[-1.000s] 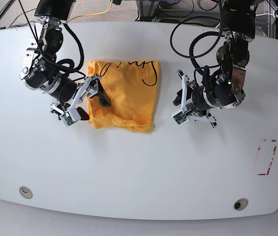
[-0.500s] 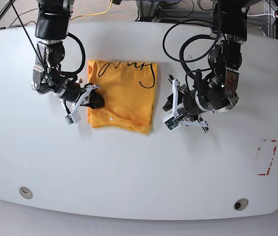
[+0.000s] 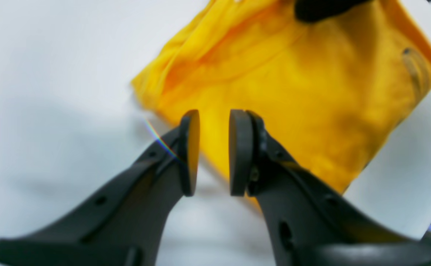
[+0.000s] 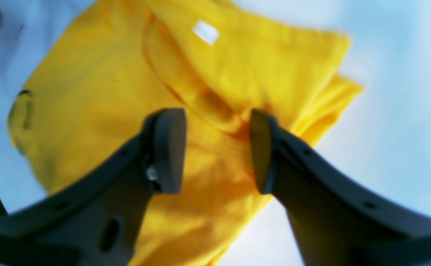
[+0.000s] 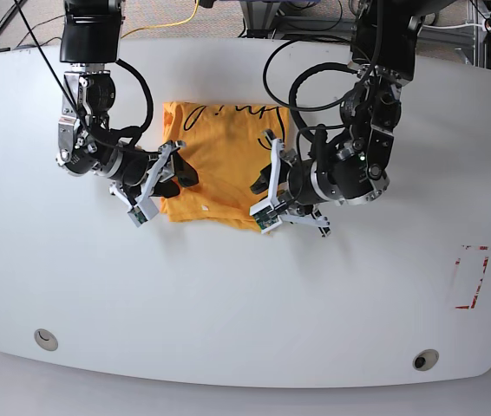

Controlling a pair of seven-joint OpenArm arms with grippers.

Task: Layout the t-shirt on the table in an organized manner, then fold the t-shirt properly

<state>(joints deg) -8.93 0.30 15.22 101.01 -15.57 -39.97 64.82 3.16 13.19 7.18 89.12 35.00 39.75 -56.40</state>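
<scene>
The orange-yellow t-shirt (image 5: 224, 160) lies folded into a rough square on the white table (image 5: 228, 295), its black line print along the far edge. My right gripper (image 5: 176, 173) sits at the shirt's left edge. In the right wrist view it (image 4: 217, 147) stands open just above the t-shirt (image 4: 90, 111), near the white tag (image 4: 205, 32). My left gripper (image 5: 267, 186) is at the shirt's near right corner. In the left wrist view it (image 3: 213, 140) is open by a narrow gap with nothing between the pads, and the t-shirt (image 3: 293, 81) lies just beyond.
A red tape outline (image 5: 471, 277) marks the table's right side. Two grey grommets (image 5: 45, 339) (image 5: 425, 360) sit near the front edge. Cables hang behind the table's far edge.
My left arm has moved left up to the shirt's right edge. My right gripper closed at the shirt's left edge, then opened again. The shirt's near edge has bunched a little.
</scene>
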